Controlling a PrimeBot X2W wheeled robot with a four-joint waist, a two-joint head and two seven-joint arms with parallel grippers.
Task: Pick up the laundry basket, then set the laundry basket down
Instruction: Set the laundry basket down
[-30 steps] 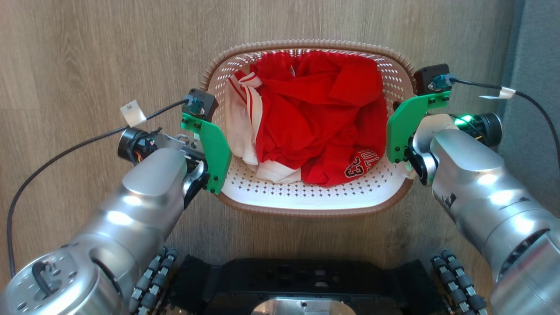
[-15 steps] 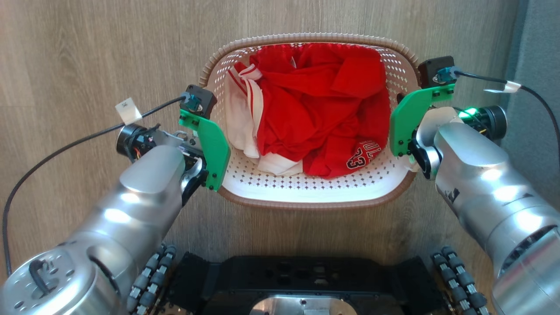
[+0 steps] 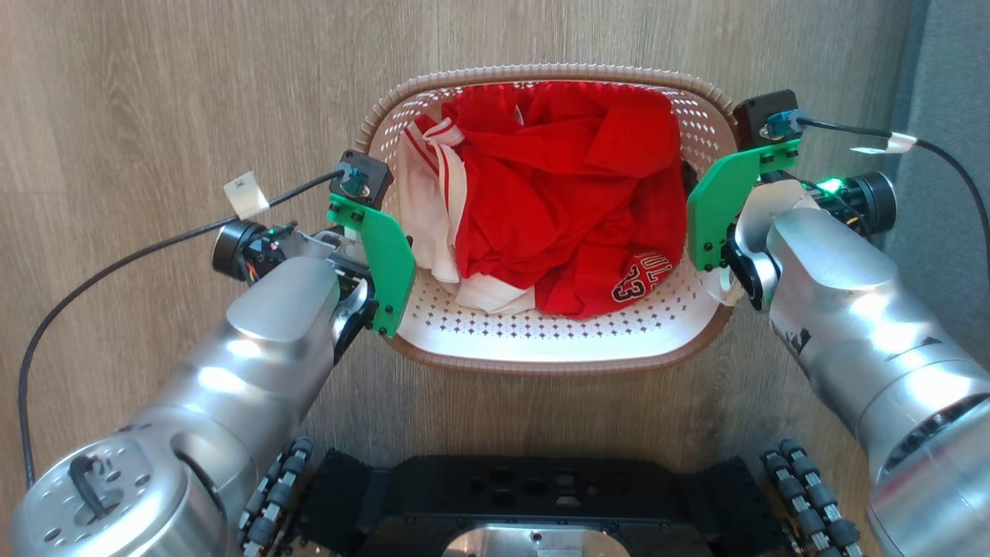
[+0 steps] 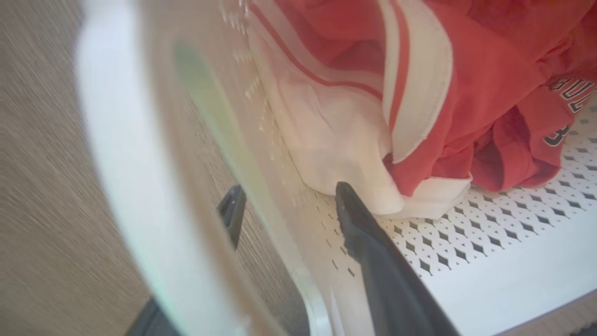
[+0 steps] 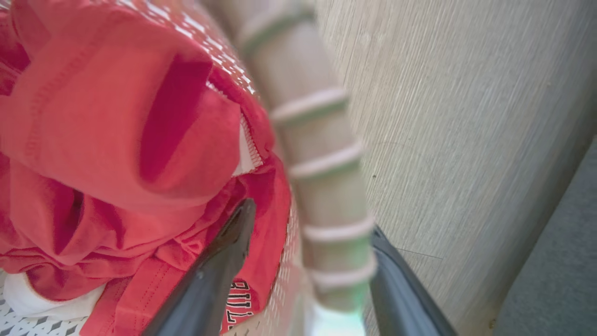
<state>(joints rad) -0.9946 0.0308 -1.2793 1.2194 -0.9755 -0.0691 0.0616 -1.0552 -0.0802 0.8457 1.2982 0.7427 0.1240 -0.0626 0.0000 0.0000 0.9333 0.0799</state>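
The laundry basket (image 3: 541, 365), cream-white and perforated with a brown woven-look rim, stands on the wooden floor in front of me. Red clothes (image 3: 557, 201) and white clothes (image 3: 425, 216) lie in it. In the left wrist view my left gripper (image 4: 287, 193) straddles the basket's left wall (image 4: 261, 186), one finger outside and one inside, with gaps on both sides, open. In the right wrist view my right gripper (image 5: 311, 218) straddles the right rim (image 5: 317, 154) the same way, fingers apart, open. From the head, green wrist brackets (image 3: 383, 263) (image 3: 719, 209) hide the fingers.
My black wheeled base (image 3: 541, 495) sits just below the basket. A grey surface (image 3: 951, 93) runs along the right edge, close to the right arm. Black cables (image 3: 116, 267) trail from both wrists. Bare wooden floor (image 3: 155, 93) spreads left and beyond the basket.
The basket and both arms slid a little up the head view, then slightly back down. The left wrist has moved a bit to the right, closer over the basket's left rim.
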